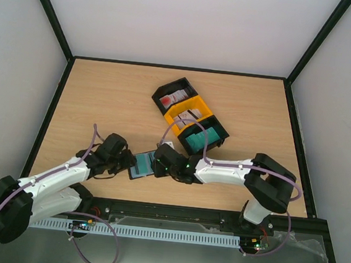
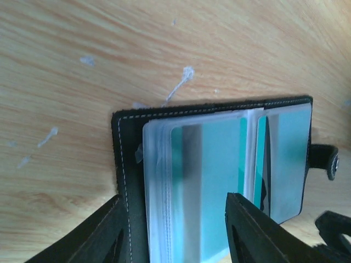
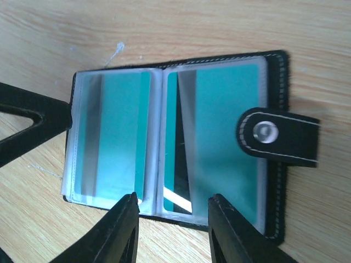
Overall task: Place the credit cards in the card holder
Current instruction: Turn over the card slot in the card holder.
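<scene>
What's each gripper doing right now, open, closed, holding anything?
Left gripper: open, fingers spread over the wallet.
Right gripper: open over the wallet, holding nothing.

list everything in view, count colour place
table: 1, light wood, under everything
far tray: 1, black, back of diagonal row
middle tray: 1, yellow, between black ones
near tray: 1, black, front of row
blotched cards: several, white-red, far tray
pale cards: several, white, middle tray
loose teal cards: several, teal, near tray
card holder: 1, black, open, front centre
sleeved cards: 2, teal, holder's clear sleeves
left fingers: 2, black, apart, over holder
right fingers: 2, black, apart, over holder
</scene>
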Motion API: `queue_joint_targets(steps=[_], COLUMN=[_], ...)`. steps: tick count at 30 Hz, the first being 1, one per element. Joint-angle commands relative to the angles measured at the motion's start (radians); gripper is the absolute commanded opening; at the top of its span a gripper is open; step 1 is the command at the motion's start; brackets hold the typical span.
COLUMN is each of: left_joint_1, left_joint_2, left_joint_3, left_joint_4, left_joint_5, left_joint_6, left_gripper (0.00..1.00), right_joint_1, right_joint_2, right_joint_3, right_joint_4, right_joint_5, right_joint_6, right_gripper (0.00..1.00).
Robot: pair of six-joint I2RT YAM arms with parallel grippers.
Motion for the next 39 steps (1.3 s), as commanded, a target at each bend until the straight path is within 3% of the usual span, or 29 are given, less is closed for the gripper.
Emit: queue_joint_targets(steps=[1, 20, 39], left_joint_1=[0.008, 0.024, 0.043], left_joint_2=[-0.034, -0.049, -0.035], left_joint_3=[-0.032, -0.053, -0.077], left_joint_4=[-0.013, 0.05, 0.082], left_joint_5=[0.056, 0.114, 0.146], left_joint_6=[-0.017, -0.006, -0.002], left_gripper=[0.47, 0.37, 0.37], right_joint_1=[0.022, 0.029, 0.028], right_joint_2=[0.066, 0.223, 0.269], right_joint_3=[0.051, 0.144, 0.146], right_joint_4=[-0.011, -0.017, -0.057], right_joint_5=[-0.021, -0.064, -0.04], right_joint_6=[-0.039, -0.046, -0.025], right_gripper=[0.32, 0.07, 0.02])
